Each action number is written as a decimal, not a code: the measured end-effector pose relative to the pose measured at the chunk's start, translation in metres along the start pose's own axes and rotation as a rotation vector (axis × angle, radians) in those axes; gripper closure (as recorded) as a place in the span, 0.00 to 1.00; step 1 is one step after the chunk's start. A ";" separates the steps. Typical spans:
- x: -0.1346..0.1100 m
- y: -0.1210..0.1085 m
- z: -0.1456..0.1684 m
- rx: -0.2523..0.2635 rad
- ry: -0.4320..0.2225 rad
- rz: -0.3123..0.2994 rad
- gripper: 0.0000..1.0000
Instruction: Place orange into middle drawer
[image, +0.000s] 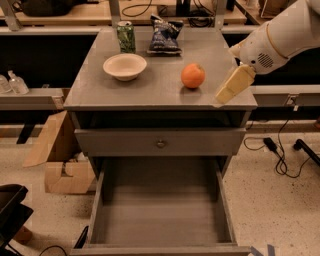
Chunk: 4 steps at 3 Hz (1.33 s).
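Round bright orange fruit sits near my empty cream gripper (gape: fully open) w/ deep grey wooden drawer open below, ready.

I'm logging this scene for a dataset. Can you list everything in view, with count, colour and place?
orange: 1, orange, on the cabinet top, right of centre
bowl: 1, cream, on the top, left of the orange
can: 1, green, at the back of the top, behind the bowl
snack bag: 1, dark blue, at the back, right of the can
cabinet: 1, grey, centre
closed drawer front: 1, grey with a small knob, just under the top
middle drawer: 1, grey, pulled open below, bare floor showing
cardboard box: 1, brown, on the floor left of the cabinet
cables: several, black, on the floor at right
arm: 1, white, upper right
pincer: 1, cream, over the top's right front edge, apart from the orange
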<state>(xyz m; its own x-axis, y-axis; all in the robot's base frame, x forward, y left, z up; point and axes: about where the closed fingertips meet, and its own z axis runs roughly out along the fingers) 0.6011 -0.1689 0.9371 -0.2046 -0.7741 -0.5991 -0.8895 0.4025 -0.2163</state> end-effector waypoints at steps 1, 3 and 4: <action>-0.001 -0.006 0.007 0.010 -0.033 0.020 0.00; -0.020 -0.103 0.061 0.097 -0.293 0.141 0.00; -0.034 -0.127 0.099 0.062 -0.403 0.205 0.00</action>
<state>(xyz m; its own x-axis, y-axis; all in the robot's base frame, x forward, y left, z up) 0.7612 -0.1453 0.9087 -0.1873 -0.4280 -0.8841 -0.8184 0.5657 -0.1005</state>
